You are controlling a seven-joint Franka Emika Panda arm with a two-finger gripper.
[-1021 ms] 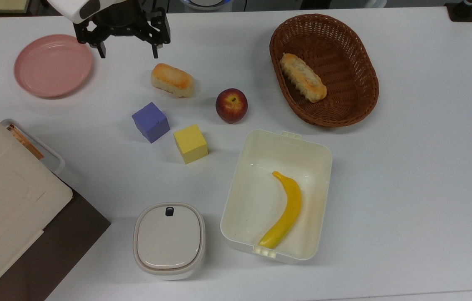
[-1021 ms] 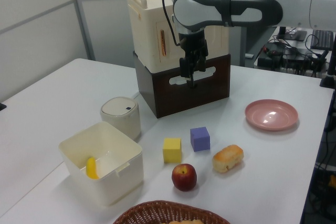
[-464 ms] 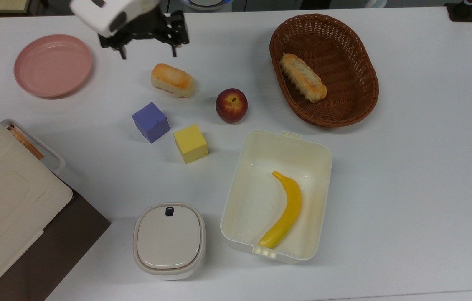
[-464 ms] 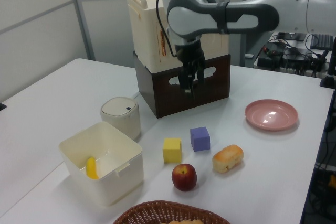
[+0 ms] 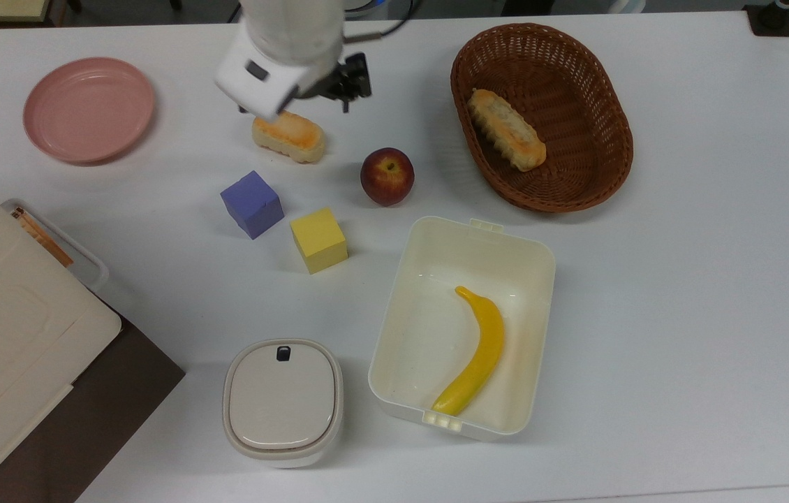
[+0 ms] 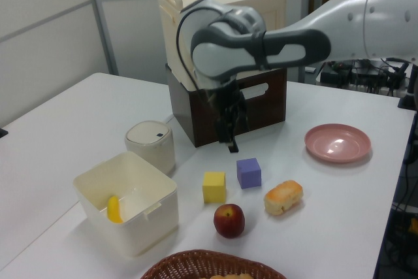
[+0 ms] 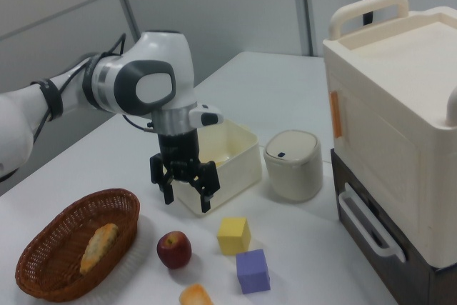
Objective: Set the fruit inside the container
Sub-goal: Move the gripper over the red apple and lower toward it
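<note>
Three views: top, left, right, one after another.
Top view: the apple (image 5: 387,176) sits alone on the table (image 5: 681,314), just past one short end of the cream tub (image 5: 394,300). A banana (image 5: 476,353) already lies in the tub, with room beside it. The arm (image 5: 283,42) covers part of a bread roll (image 5: 290,137). The wicker basket (image 5: 604,91) holds another roll.
Left view: the claw (image 6: 230,138) hangs in the air above the purple block (image 6: 249,172), not touching anything. The apple (image 6: 229,220) is nearer the camera, beside the yellow block (image 6: 214,187).
Right view: the claw (image 7: 186,191) has its two fingers spread apart with nothing between them. It points straight down; the apple (image 7: 174,249) sits lower in the right view, a little to the right view's left.
Job: not started, I think; the apple is out of the tub.
</note>
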